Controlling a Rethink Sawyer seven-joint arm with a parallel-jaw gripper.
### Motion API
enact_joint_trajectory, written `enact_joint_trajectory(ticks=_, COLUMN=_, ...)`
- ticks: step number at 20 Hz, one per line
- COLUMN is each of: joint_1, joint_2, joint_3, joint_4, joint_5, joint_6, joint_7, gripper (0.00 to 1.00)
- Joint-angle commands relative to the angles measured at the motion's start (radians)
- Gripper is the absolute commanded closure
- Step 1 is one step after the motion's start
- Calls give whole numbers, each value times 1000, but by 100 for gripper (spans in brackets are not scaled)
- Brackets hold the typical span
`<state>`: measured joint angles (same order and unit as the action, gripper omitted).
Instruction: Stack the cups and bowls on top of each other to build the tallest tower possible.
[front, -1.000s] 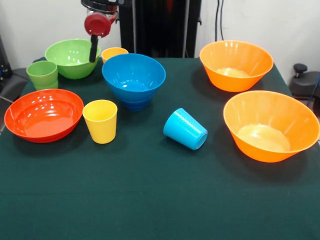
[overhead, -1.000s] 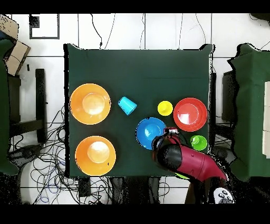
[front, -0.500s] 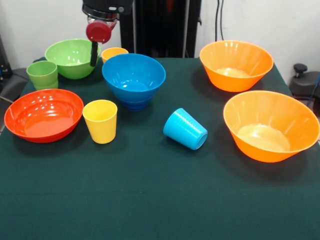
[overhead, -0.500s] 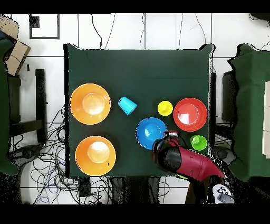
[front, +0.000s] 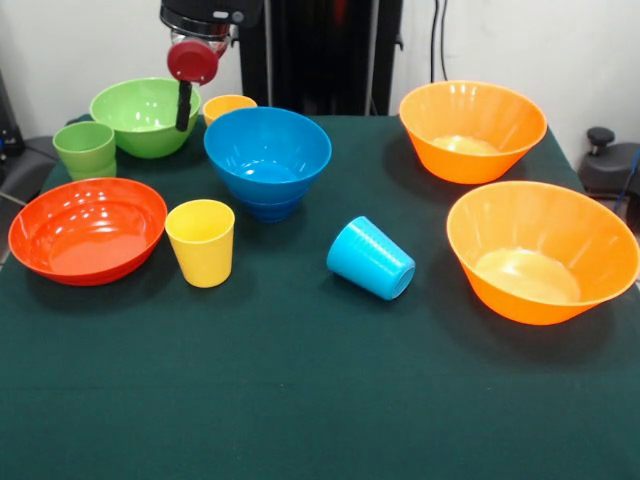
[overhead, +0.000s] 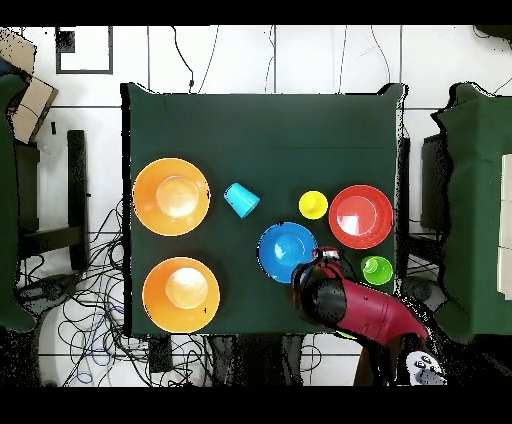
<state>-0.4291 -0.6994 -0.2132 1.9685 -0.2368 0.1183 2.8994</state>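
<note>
My gripper (front: 183, 118) hangs over the right rim of the green bowl (front: 140, 115), holding nothing that I can see. A green cup (front: 85, 148) stands left of that bowl. A yellow cup (front: 229, 104) peeks out behind the light blue bowl (front: 267, 155), which rests on its small dark blue base (front: 268, 210). The red-orange bowl (front: 87, 230) and another yellow cup (front: 201, 242) sit at the left front. A light blue cup (front: 371, 258) lies on its side mid-table. Two orange bowls (front: 472, 130) (front: 540, 250) stand at the right. In the overhead view the arm (overhead: 350, 310) hides the green bowl.
The dark green cloth (front: 300, 400) covers the table, with a wide bare stretch toward the near edge. Overhead, cables lie on the floor and padded seats (overhead: 480, 200) flank the table.
The gripper has drifted slightly near the green bowl's rim, and the arm has drawn a little toward the base. Cups and bowls have not moved.
</note>
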Motion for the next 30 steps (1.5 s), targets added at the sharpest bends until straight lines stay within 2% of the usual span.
enact_joint_trajectory(ticks=1, joint_1=2, joint_2=-27, joint_3=108, joint_4=-38, joint_5=-12, joint_6=92, joint_7=-56, gripper=0)
enact_joint_trajectory(ticks=9, joint_1=24, joint_2=-35, joint_3=109, joint_4=-46, joint_5=10, joint_6=117, joint_7=-35, gripper=0)
enact_joint_trajectory(ticks=14, joint_1=15, joint_2=-50, joint_3=119, joint_4=-48, joint_5=20, joint_6=148, joint_7=-40, gripper=0)
enact_joint_trajectory(ticks=18, joint_1=15, joint_2=-34, joint_3=120, joint_4=-55, joint_5=29, joint_6=150, joint_7=-28, gripper=0)
enact_joint_trajectory(ticks=21, joint_1=38, joint_2=-21, joint_3=102, joint_4=-65, joint_5=30, joint_6=148, joint_7=-14, gripper=0)
enact_joint_trajectory(ticks=26, joint_1=41, joint_2=-1, joint_3=98, joint_4=-99, joint_5=1, joint_6=152, joint_7=-49, gripper=0)
enact_joint_trajectory(ticks=30, joint_1=12, joint_2=30, joint_3=128, joint_4=-144, joint_5=-19, joint_6=177, joint_7=-99, gripper=0)
